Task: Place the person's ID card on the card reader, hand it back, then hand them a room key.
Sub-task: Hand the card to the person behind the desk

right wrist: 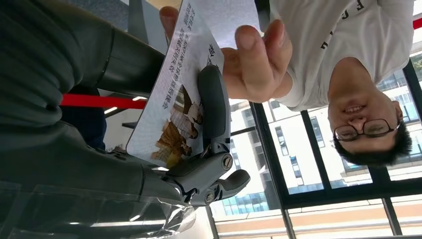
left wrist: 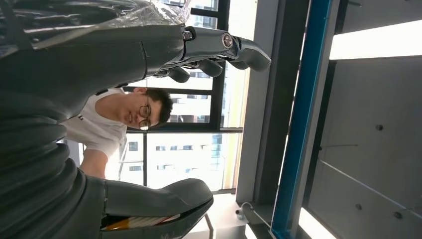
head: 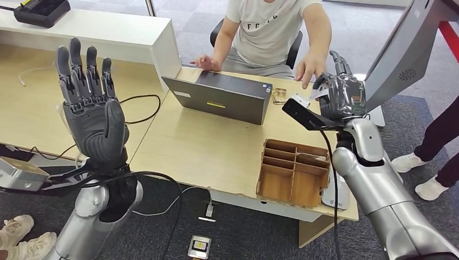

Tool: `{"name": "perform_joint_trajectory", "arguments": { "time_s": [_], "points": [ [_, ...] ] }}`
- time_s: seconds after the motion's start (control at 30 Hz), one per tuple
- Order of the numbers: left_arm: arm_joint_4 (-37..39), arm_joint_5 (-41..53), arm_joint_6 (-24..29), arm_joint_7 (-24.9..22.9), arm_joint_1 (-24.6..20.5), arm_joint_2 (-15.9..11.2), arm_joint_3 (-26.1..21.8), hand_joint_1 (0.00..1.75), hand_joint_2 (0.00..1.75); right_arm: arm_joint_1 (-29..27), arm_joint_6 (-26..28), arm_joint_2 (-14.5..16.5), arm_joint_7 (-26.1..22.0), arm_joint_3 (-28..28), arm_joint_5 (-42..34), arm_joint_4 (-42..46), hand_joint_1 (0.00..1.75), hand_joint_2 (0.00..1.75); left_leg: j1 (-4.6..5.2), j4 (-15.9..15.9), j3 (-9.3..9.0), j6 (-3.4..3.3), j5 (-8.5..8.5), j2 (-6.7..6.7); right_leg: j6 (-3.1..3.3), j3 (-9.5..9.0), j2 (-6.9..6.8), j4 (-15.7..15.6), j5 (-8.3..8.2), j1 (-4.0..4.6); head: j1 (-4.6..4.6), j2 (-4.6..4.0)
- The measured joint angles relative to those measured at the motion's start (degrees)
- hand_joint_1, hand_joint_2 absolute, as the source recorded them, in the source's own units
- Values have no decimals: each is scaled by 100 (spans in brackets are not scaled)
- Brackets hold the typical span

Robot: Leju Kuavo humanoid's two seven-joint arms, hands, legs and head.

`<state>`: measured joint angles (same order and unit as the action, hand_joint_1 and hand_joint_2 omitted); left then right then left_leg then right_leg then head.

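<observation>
My right hand (head: 342, 96) is raised over the desk's far right, toward the seated person (head: 270, 27). It pinches a white card (right wrist: 174, 99), printed with a picture and text, between thumb and a finger (right wrist: 213, 107). The person's hand (head: 309, 67) reaches to it, and their fingers (right wrist: 254, 55) grip the card's far end. My left hand (head: 92, 108) is held up at the left with fingers straight and apart and nothing in it; its fingers (left wrist: 219, 50) and thumb (left wrist: 159, 199) stand wide. A white device (head: 335, 197), perhaps the card reader, lies under my right forearm.
A grey laptop (head: 222, 97) stands open on the wooden desk (head: 205, 146) in front of the person. A wooden divided organiser (head: 292, 173) sits at the desk's near right. Cables trail off the desk edge. Another person's legs (head: 438, 146) stand at the far right.
</observation>
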<state>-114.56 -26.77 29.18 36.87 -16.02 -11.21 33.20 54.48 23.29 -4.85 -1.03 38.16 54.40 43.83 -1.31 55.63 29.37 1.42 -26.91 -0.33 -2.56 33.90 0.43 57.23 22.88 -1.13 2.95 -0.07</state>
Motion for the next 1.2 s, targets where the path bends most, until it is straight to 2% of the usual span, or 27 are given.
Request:
{"name": "perform_joint_trajectory", "arguments": {
  "time_s": [0.47, 0.5, 0.53, 0.6, 0.63, 0.67, 0.97, 1.2],
  "points": [
    [140, -29, -105, 0, -12, 39, 16, 0, 175, 203, -156, 13, 246, 165, 221, -489, 175, 175, 0, 0, -1, 0, 0, 0, 1, 0, 0, 0, -1, 0, 0, 0],
    [143, -29, -105, -1, -12, 39, 15, 0, 175, 208, -166, 13, 251, 174, 229, -510, 169, 175, 0, 0, -1, 0, 0, 0, 1, 0, 0, 0, -1, 0, 0, 0],
    [144, -29, -105, -2, -10, 39, 14, 0, 175, 213, -174, 14, 254, 182, 243, -529, 140, 175, -1, 0, 0, 0, 0, -1, 1, 0, 0, 0, -1, 0, 0, 0],
    [145, -28, -105, -8, -8, 39, 13, 0, 175, 218, -184, 15, 256, 197, 271, -564, 53, 175, -1, 0, 0, 0, 0, -1, 1, 0, 0, 1, -1, 1, 0, 0],
    [145, -27, -104, -13, -5, 39, 12, 0, 175, 219, -185, 16, 256, 204, 285, -579, 15, 175, -1, 0, 0, 0, 0, -1, 1, 0, 0, 0, -1, 1, 0, 0],
    [145, -22, -101, -21, -4, 39, 11, 0, 175, 219, -184, 16, 258, 212, 294, -593, 0, 175, -1, 0, 0, 0, 0, -1, 1, 0, 0, 0, -1, 0, 0, 0],
    [143, 57, -58, -100, 27, 39, -1, 0, 175, 205, -150, -22, 242, 231, 243, -611, 0, 175, 0, 1, -3, 0, 1, -1, 2, 0, 0, 0, -2, 0, -1, 0],
    [143, 86, -72, -146, 36, 39, -19, 0, 175, 24, -76, -252, 181, 165, 139, -162, 0, 175, 0, 3, -4, 0, 0, 0, 3, 0, 1, 0, -3, 0, 0, 0]
  ]
}}
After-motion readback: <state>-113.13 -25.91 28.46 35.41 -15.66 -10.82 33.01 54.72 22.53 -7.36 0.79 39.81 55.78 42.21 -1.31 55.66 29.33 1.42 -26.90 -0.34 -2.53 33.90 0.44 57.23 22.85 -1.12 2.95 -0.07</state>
